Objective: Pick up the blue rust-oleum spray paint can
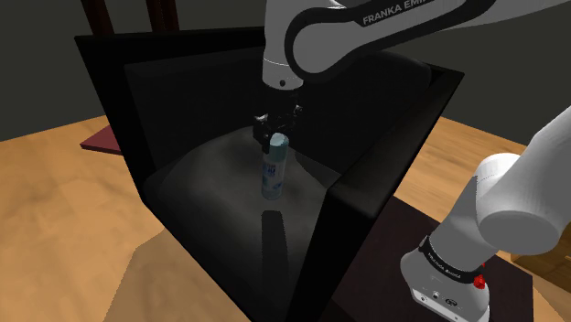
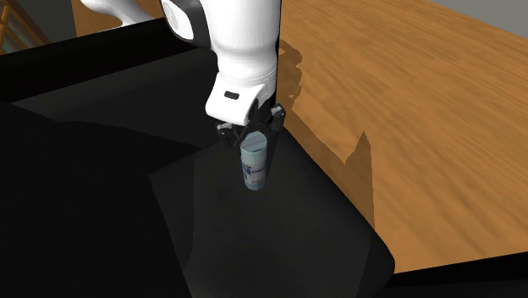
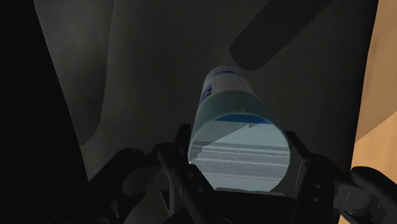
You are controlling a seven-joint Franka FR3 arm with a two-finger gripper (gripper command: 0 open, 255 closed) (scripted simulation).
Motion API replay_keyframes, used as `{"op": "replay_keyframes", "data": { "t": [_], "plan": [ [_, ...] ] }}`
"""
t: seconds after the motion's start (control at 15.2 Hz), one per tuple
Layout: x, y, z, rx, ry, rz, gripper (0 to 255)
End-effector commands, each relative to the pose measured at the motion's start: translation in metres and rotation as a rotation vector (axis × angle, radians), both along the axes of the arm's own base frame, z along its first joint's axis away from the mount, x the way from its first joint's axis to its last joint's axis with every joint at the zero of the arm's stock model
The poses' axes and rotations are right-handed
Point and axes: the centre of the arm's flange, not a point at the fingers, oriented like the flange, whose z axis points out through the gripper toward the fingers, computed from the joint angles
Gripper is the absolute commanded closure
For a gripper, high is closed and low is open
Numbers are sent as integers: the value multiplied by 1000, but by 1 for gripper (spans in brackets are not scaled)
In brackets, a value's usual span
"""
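A pale blue spray can (image 1: 273, 171) with a white-and-blue label is held upright just above the dark seat of a black armchair (image 1: 206, 187). My gripper (image 1: 277, 135) comes down from above, and its black fingers clasp the can's cap on both sides. From the second exterior view the can (image 2: 254, 168) hangs straight below the gripper (image 2: 254, 142), its base just over the seat cushion (image 2: 279, 237). The wrist view looks down on the round cap of the can (image 3: 236, 105), held between the two fingers of the gripper (image 3: 240, 167).
The armchair's tall back (image 1: 174, 69) and its thick armrest (image 1: 371, 187) wall in the seat. Wooden floor (image 1: 64, 220) lies around the chair, with a dark red mat (image 1: 101, 139) beyond. The robot's stand (image 1: 517, 288) is at the shoulder view's lower right.
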Motion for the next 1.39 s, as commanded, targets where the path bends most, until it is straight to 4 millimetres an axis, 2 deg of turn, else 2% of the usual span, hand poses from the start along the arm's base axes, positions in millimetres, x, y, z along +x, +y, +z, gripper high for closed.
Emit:
{"op": "replay_keyframes", "data": {
  "t": [0.0,0.46,1.32],
  "plan": [
    [0,0,0,0,0,0,255],
    [0,1,-1,0,0,0,255],
    [0,1,68,0,0,0,255]
  ]
}}
